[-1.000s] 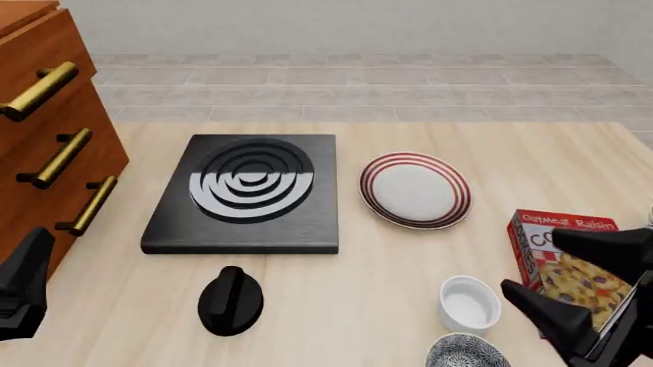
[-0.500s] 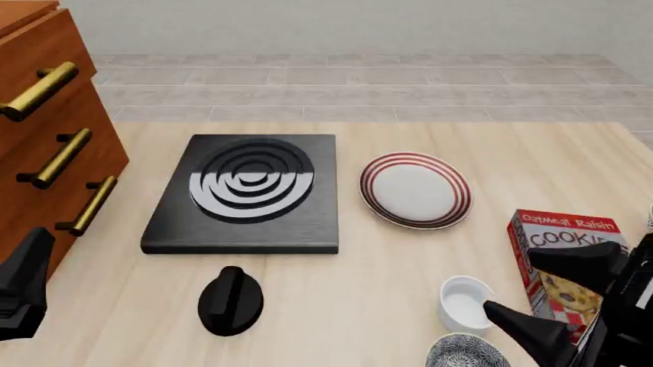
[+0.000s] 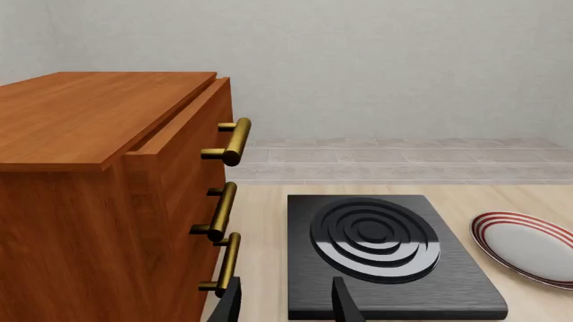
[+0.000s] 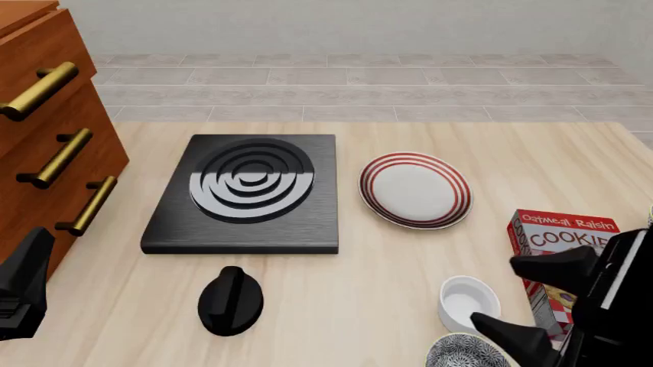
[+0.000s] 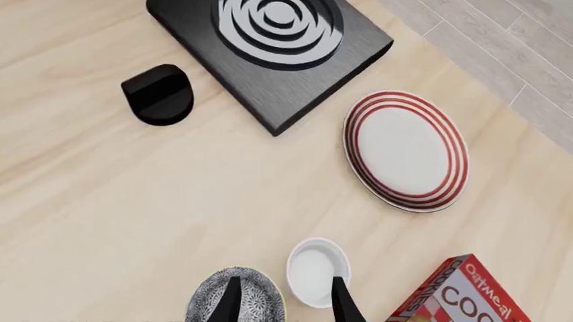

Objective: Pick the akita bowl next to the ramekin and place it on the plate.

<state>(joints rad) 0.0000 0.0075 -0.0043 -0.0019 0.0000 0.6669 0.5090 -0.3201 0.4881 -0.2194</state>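
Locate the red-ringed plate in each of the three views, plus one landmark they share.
Front view: the plate lies right of centre, beside the black stove burner.
Left wrist view: cut off at the picture's edge, past the burner.
Right wrist view: whole, between the burner and the cookie box.
Shared landmark: the burner's concentric rings.

My right gripper [image 4: 536, 300] is matte black all over, its two fingers tapering to wedge-like points, with a pale edge line along the blocky body behind them. My left gripper [image 4: 23, 287] is the same flat black, an angular pointed shape. From each wrist camera I see only slim dark finger tips [image 5: 232, 302]
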